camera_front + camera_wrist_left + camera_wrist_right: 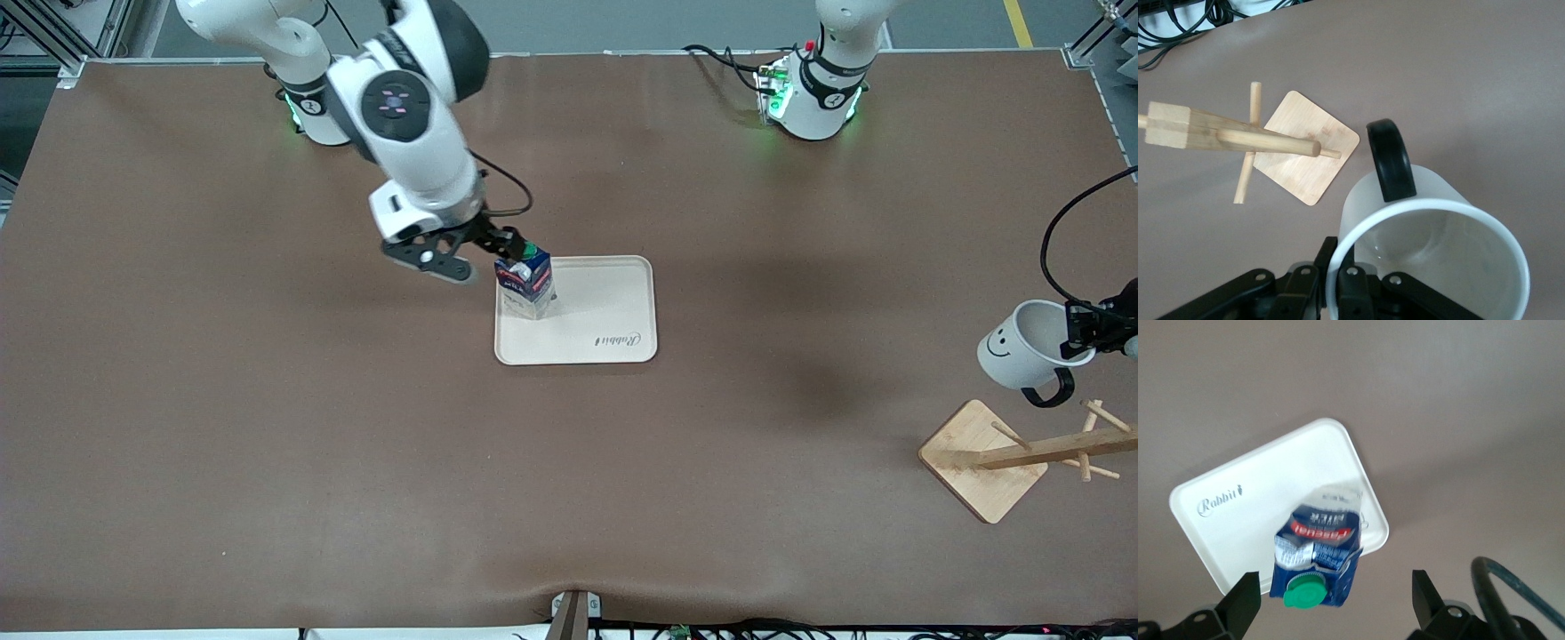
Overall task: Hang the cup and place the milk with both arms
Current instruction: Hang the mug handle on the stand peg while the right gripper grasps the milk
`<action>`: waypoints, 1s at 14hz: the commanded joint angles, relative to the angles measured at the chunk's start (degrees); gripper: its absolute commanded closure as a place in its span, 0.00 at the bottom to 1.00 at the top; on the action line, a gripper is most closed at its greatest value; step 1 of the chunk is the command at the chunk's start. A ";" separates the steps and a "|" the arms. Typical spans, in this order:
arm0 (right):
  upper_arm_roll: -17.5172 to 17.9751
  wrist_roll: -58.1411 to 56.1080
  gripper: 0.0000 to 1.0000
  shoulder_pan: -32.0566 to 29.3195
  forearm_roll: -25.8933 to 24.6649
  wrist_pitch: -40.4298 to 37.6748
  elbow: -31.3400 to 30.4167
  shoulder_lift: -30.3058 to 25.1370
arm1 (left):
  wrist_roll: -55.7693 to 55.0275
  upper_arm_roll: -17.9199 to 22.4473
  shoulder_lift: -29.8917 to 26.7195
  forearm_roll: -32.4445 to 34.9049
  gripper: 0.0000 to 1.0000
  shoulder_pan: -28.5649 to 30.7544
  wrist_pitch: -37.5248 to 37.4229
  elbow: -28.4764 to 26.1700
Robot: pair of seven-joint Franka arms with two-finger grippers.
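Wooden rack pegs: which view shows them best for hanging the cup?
The left wrist view: the wooden rack lies close beside the cup in the shut left tool. The front view shows the rack small at the table's edge; the right wrist view shows none of it.

The brown table (267, 400) is bare over most of its surface, so a gripper can pass freely there. In the middle lies a flat tray (613, 311), and the milk carton (526, 283) stands upright on the tray's corner toward the right arm's end. The rest of the tray is free. At the left arm's end the wooden rack (1022, 453) stands with pegs pointing outward; the cup (1022, 347) hangs in the air just above it.
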 commanded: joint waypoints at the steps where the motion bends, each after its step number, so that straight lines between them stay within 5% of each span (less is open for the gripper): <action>1: -0.77 5.46 0.00 1.55 -0.29 -0.16 0.64 2.03 | 2.22 -0.45 0.77 -0.79 1.00 1.72 -0.64 1.73; 11: -0.77 14.54 0.00 2.52 0.42 1.16 2.23 5.98 | 7.40 -0.53 5.95 -0.87 1.00 3.58 -0.64 7.09; 14: -0.86 19.10 0.00 4.54 -0.37 6.94 2.32 8.54 | 7.84 -0.53 6.48 -0.70 1.00 3.66 -0.64 7.18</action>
